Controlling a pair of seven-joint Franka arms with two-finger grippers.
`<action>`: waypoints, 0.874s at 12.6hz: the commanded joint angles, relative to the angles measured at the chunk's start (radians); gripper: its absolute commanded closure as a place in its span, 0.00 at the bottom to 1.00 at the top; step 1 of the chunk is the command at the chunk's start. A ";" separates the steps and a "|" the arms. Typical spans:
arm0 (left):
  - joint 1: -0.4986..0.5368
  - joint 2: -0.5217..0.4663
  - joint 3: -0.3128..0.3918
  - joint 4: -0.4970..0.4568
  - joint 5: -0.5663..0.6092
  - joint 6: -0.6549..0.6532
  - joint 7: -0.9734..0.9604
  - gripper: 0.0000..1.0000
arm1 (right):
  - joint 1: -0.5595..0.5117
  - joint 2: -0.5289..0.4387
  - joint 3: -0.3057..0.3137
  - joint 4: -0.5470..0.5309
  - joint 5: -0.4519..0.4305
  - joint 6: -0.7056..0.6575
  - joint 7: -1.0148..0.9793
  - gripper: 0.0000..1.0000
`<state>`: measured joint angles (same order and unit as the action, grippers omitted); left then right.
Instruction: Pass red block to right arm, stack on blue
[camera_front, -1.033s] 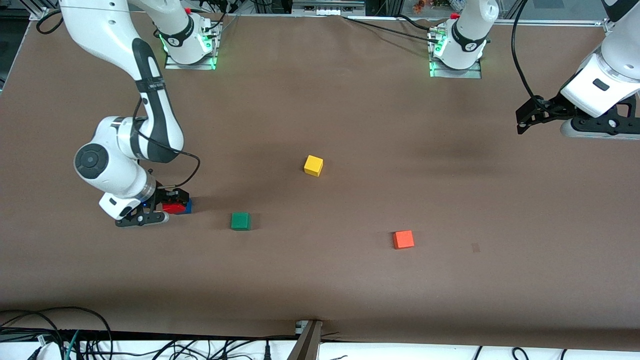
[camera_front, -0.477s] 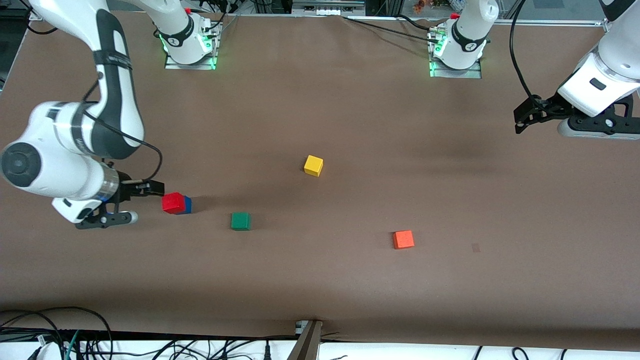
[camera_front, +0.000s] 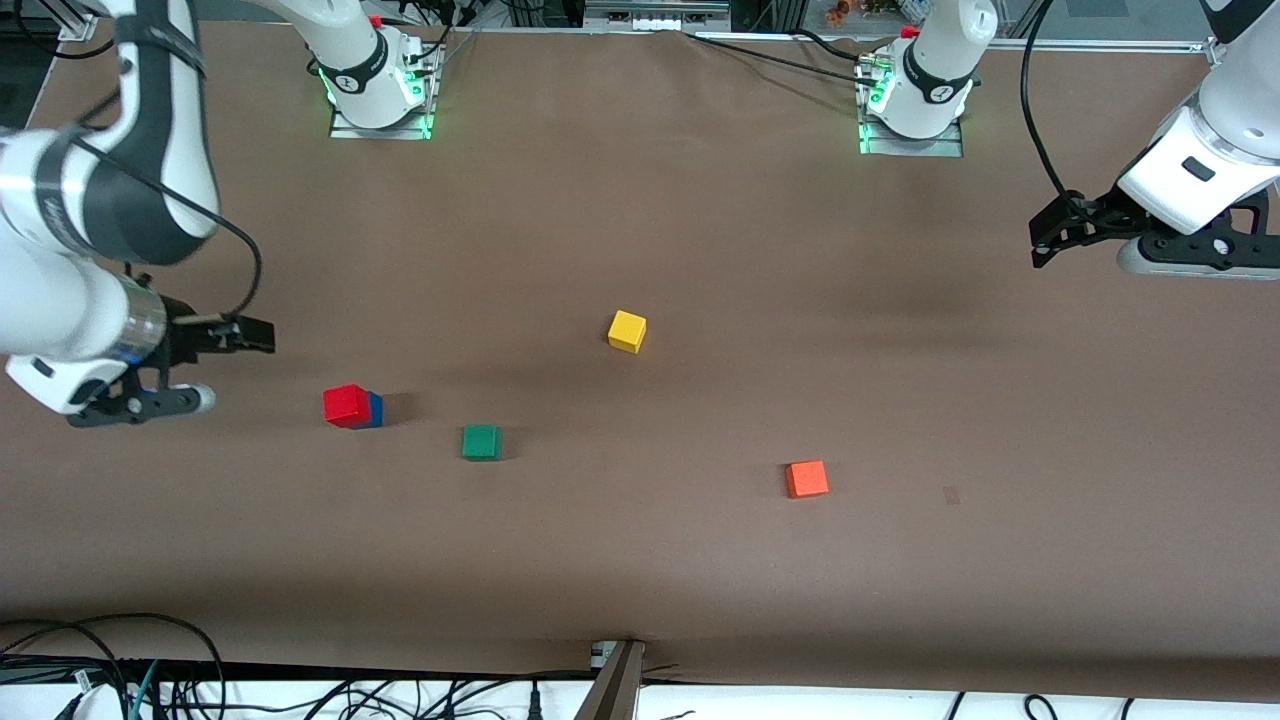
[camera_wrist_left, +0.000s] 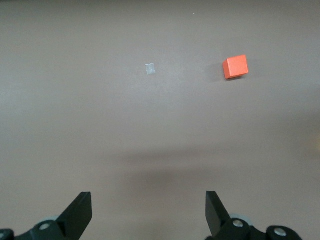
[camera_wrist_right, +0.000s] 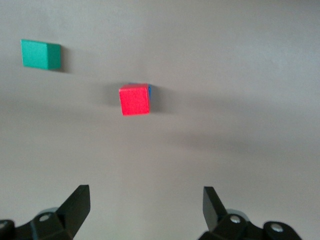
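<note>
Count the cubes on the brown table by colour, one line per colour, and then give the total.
Small matte red cube, resting on the blue one: 1
Small plain blue cube, under the red one: 1
Small green cube: 1
Small yellow cube: 1
Small orange cube: 1
Total: 5 cubes

Both arms hang raised at their own table ends (fingers spread wide): right pincer (camera_front: 225, 365), left pincer (camera_front: 1045, 240).
</note>
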<state>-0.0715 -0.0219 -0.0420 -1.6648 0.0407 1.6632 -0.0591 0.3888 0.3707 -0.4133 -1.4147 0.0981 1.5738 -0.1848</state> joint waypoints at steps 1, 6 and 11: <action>-0.007 0.013 -0.002 0.037 0.027 -0.023 -0.002 0.00 | -0.146 -0.094 0.175 -0.030 -0.075 -0.058 0.079 0.00; -0.007 0.016 -0.002 0.039 0.025 -0.022 -0.004 0.00 | -0.244 -0.298 0.300 -0.148 -0.095 -0.064 0.091 0.00; -0.007 0.017 -0.002 0.039 0.025 -0.022 -0.008 0.00 | -0.283 -0.407 0.338 -0.158 -0.113 -0.159 0.091 0.00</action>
<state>-0.0720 -0.0184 -0.0432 -1.6563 0.0407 1.6631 -0.0591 0.1314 0.0147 -0.1333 -1.5374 0.0101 1.4309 -0.1096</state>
